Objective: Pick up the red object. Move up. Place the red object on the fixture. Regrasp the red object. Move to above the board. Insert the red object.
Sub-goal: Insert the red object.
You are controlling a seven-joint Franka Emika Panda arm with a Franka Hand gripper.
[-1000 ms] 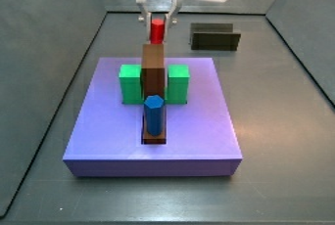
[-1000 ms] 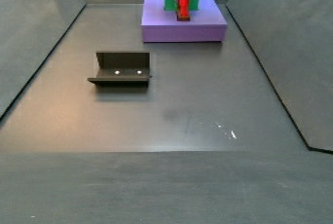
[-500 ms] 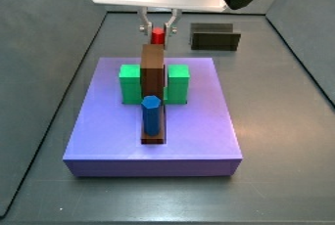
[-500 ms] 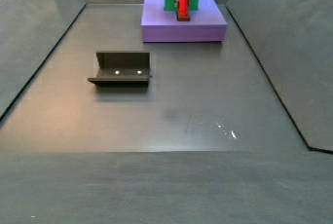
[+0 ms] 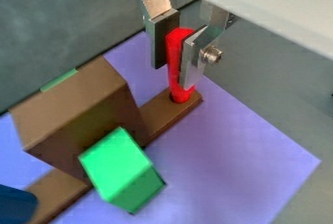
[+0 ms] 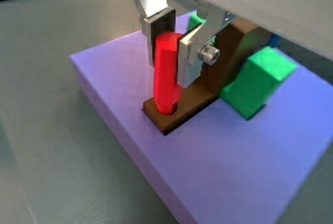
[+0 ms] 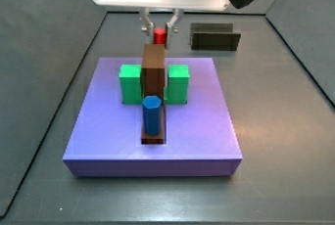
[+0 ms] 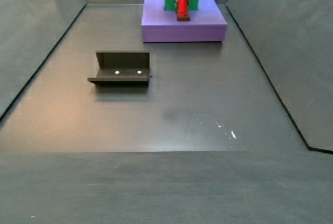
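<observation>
Red object [image 5: 177, 64] upright, lower end seated in the end of the brown bar [image 5: 163, 121] on the board [image 6: 235, 179]; in a wrist view it stands at the bar's tip [image 6: 166, 70]. Gripper [image 5: 177, 35] directly over it, silver fingers [image 5: 194, 55] flanking the peg's upper part, one each side; whether the pads press it or stand just clear, cannot tell. Side view: gripper [image 7: 159, 21] above the far end of the bar, red object [image 7: 159, 35] showing between fingers. Green blocks [image 7: 131, 83] flank the bar mid-board; blue cylinder [image 7: 152, 114] upright near the bar's near end. Fixture [image 8: 121, 68] on the floor, well apart from the board [image 8: 184, 29].
</observation>
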